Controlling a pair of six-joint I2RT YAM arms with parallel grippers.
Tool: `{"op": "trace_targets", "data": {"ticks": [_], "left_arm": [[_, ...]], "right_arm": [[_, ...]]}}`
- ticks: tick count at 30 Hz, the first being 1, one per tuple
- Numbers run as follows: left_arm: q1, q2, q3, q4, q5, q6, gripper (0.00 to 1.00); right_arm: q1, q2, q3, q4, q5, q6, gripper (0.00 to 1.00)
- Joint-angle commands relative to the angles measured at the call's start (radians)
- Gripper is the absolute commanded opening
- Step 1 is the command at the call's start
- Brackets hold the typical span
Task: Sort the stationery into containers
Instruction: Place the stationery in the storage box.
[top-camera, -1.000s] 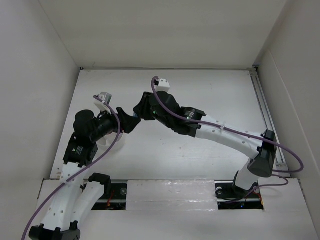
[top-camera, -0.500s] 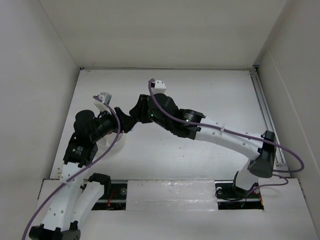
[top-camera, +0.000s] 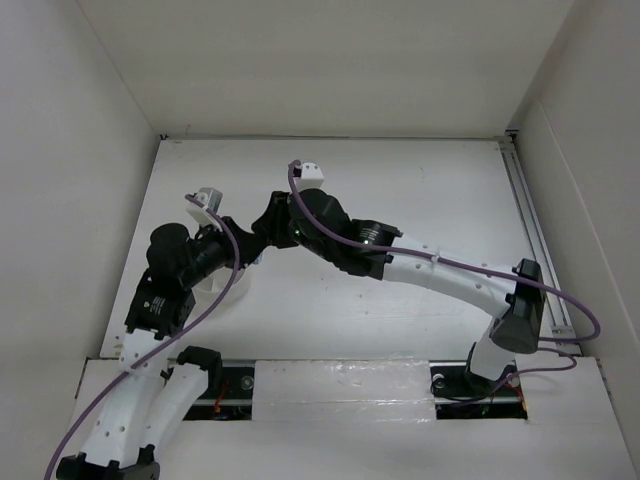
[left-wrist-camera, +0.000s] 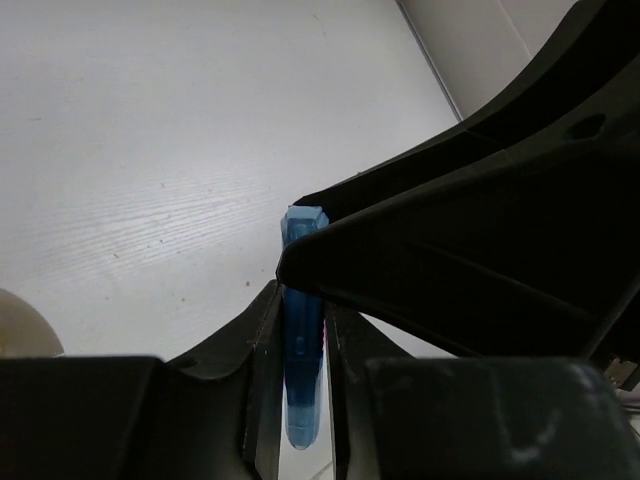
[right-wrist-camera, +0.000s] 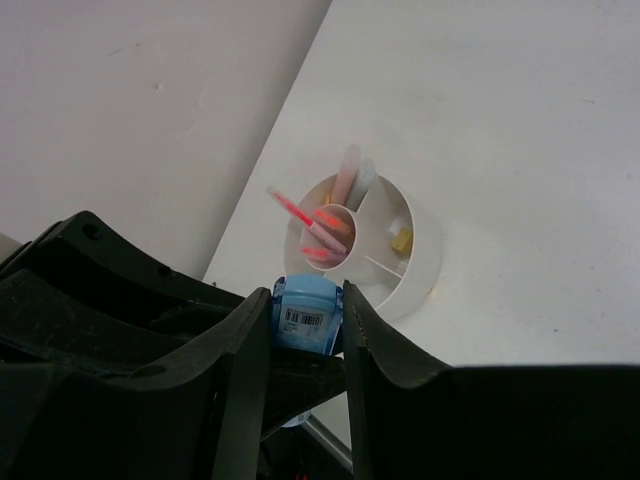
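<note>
A stubby blue marker (left-wrist-camera: 303, 345) is gripped from both ends. My left gripper (left-wrist-camera: 303, 300) is shut on its body, and my right gripper (right-wrist-camera: 306, 292) is shut on its barcoded end (right-wrist-camera: 307, 315). In the top view the two grippers (top-camera: 255, 240) meet over the table's left half. Just beyond the marker stands the round white container (right-wrist-camera: 425, 262). Its central cup holds thin red pens (right-wrist-camera: 310, 228). One wedge holds a small yellow block (right-wrist-camera: 402, 240), and pale pink sticks (right-wrist-camera: 348, 172) lean in another. My left arm hides most of the container (top-camera: 226, 292) from above.
The left wall (right-wrist-camera: 150, 100) rises close behind the container. A rail (top-camera: 530, 230) runs along the table's right edge. White table surface (top-camera: 420, 190) stretches behind and in front of the right arm.
My left gripper has closed from wide open onto the blue marker. The right arm has shifted a little left, toward the left gripper, with its grip unchanged.
</note>
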Motion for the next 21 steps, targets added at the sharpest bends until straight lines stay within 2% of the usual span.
{"op": "trace_targets", "data": {"ticks": [1, 2, 3, 5, 6, 8, 12, 16, 19, 21], "left_arm": [[0.006, -0.028, 0.019, 0.010, -0.142, -0.020, 0.00], [0.006, -0.040, 0.019, 0.010, -0.172, -0.020, 0.00], [0.006, -0.040, 0.019, 0.010, -0.173, -0.029, 0.00], [0.006, -0.049, 0.009, 0.010, -0.197, -0.039, 0.00], [0.006, -0.049, 0.009, 0.010, -0.229, -0.039, 0.00], [0.006, -0.049, 0.009, 0.010, -0.274, -0.075, 0.00], [0.006, -0.049, 0.020, -0.092, -0.453, -0.182, 0.00], [0.006, -0.013, 0.043, -0.236, -0.738, -0.289, 0.00], [0.006, 0.015, 0.081, -0.331, -0.866, -0.385, 0.00], [0.006, 0.029, 0.101, -0.358, -0.892, -0.398, 0.00]], "right_arm": [[0.023, 0.003, 0.053, 0.048, -0.031, -0.037, 0.00], [0.023, 0.003, 0.053, 0.048, -0.031, -0.037, 0.01], [0.023, 0.003, 0.041, 0.048, -0.031, -0.037, 0.07], [0.023, -0.024, 0.020, 0.057, -0.005, -0.048, 0.25], [0.023, -0.035, 0.009, 0.057, 0.033, -0.048, 0.45], [0.023, -0.070, -0.031, 0.057, 0.067, -0.059, 0.67], [-0.030, -0.165, -0.134, 0.057, 0.076, -0.059, 0.71], [-0.076, -0.274, -0.238, 0.067, 0.076, -0.079, 0.71], [-0.085, -0.357, -0.302, 0.067, 0.076, -0.097, 0.71], [-0.095, -0.394, -0.347, 0.067, 0.076, -0.106, 0.71]]}}
